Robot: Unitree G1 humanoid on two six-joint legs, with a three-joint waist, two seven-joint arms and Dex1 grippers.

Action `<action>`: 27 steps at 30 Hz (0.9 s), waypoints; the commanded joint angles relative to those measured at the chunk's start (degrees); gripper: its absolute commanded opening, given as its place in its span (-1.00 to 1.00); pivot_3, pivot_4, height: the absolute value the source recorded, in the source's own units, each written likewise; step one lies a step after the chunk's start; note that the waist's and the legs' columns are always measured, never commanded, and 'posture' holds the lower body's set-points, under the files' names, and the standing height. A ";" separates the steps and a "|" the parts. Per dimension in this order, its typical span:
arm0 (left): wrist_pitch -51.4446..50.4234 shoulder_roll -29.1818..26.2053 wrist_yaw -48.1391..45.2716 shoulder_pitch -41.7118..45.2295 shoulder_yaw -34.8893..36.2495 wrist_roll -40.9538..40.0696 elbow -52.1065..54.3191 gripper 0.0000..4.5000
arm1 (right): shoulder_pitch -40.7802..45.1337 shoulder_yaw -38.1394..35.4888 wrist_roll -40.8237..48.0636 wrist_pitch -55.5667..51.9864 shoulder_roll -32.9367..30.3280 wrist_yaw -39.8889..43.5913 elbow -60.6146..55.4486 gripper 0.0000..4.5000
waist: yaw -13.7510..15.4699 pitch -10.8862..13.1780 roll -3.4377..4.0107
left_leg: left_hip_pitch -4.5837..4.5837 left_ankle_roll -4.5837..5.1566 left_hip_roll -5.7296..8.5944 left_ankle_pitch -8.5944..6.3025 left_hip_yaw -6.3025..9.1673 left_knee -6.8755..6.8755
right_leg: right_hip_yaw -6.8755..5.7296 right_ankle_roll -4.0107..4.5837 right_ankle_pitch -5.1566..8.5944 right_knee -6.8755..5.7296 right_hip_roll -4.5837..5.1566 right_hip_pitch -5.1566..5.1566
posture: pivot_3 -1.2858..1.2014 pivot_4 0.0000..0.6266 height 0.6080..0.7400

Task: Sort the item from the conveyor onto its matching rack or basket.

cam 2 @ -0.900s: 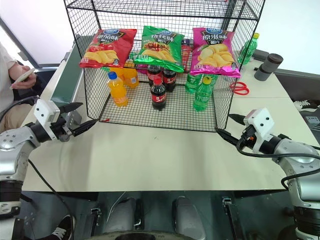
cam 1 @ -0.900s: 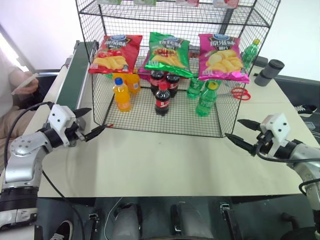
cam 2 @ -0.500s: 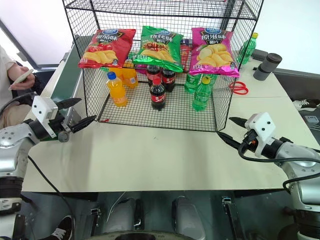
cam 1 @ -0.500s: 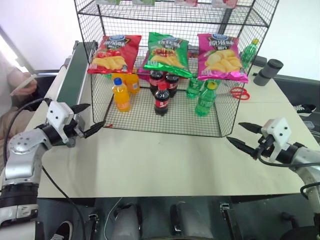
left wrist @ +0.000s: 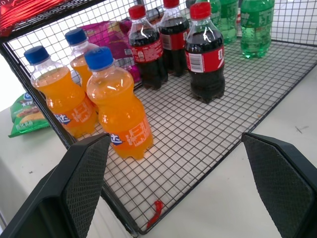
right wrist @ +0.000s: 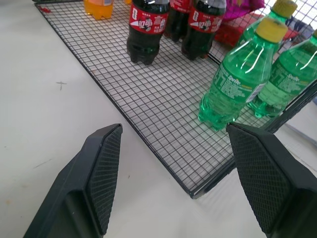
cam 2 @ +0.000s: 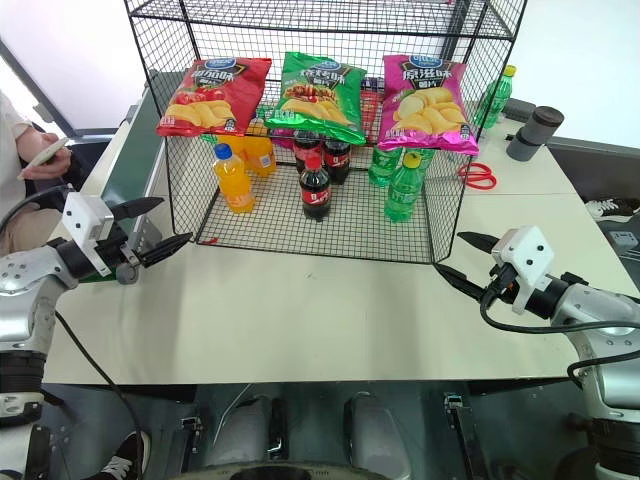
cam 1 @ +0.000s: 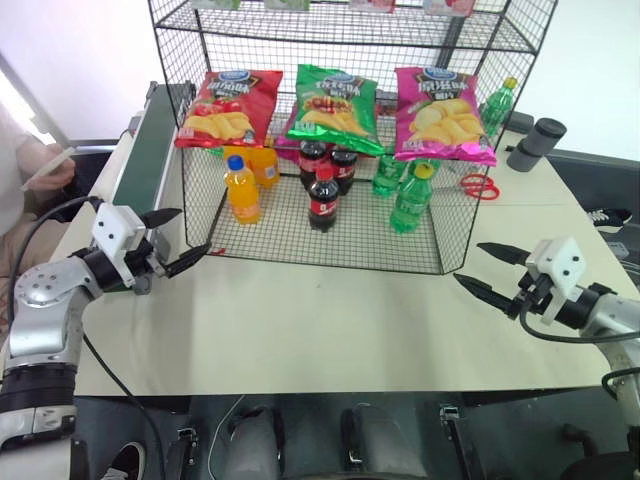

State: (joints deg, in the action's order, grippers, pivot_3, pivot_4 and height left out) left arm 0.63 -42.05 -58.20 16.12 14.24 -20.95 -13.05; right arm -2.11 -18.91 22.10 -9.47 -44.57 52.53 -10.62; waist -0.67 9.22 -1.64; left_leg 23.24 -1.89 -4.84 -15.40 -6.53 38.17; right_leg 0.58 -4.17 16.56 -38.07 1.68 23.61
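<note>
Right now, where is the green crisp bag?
In the left eye view the green crisp bag lies on the rack shelf, between the red bag and the pink bag, above the cola bottles.

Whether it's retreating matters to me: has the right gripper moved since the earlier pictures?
Yes, slightly: the right gripper has drawn back from the near right corner of the rack, toward the table's near edge.

You had a pale beige table (cam 1: 330, 330) filling the near and middle ground, under even, bright light. Behind it a plain white wall (cam 1: 80, 50) ran across the far side. At the far left a person (cam 1: 25, 190) sat holding a phone (cam 1: 48, 167). Below the table's near edge the floor (cam 2: 300, 440) looked dark grey.
</note>
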 commanded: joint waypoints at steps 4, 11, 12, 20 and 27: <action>0.40 -0.29 0.77 -0.37 0.90 -0.39 1.97 1.00 | 0.88 -2.35 2.08 0.04 -0.40 0.43 0.22 0.55 | 0.01 0.00 0.00 | 0.00 0.00 0.00 0.00 -0.01 0.00 | 0.00 0.00 0.00 0.00 0.00 0.00 | 0.03 -0.52 1.00; -0.05 -0.47 0.90 -2.29 0.91 -0.68 3.78 1.00 | 0.04 -2.61 2.40 0.31 -0.53 1.20 0.08 0.55 | 0.00 0.00 0.00 | -0.01 0.00 0.00 0.00 -0.01 0.00 | 0.02 0.00 0.00 -0.01 0.00 0.00 | 0.03 -0.52 1.00; 0.01 -0.50 0.96 -2.28 0.95 -0.63 3.70 1.00 | 0.14 -2.62 2.56 0.36 -0.43 1.28 0.08 0.55 | 0.00 0.00 0.00 | -0.02 0.00 0.00 0.00 -0.01 0.00 | 0.01 0.00 0.00 -0.01 0.00 -0.01 | 0.03 -0.52 1.00; 0.11 -0.24 1.25 -2.43 0.68 -0.44 3.95 1.00 | 0.11 -1.98 1.84 0.71 -0.51 1.22 0.15 0.55 | 0.01 0.00 0.00 | -0.05 0.00 0.00 0.00 -0.02 0.00 | 0.03 0.00 0.00 -0.01 0.00 -0.02 | 0.03 -0.52 1.00; 0.67 -0.04 1.26 -2.21 0.52 -0.20 3.54 1.00 | 0.23 -1.74 1.31 1.25 -0.43 1.09 0.51 0.55 | 0.01 0.00 0.00 | -0.05 0.00 0.00 0.00 -0.03 0.00 | 0.03 0.00 0.00 -0.01 0.00 -0.02 | 0.03 -0.52 1.00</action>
State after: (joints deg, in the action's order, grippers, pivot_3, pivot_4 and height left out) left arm 0.47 -42.03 -57.22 13.64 14.20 -20.95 -10.98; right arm -2.27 -19.35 23.24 -9.37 -44.57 53.71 -9.76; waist -0.67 9.22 -1.64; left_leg 23.19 -1.89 -4.84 -15.40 -6.55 38.17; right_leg 0.62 -4.17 16.56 -38.08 1.68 23.59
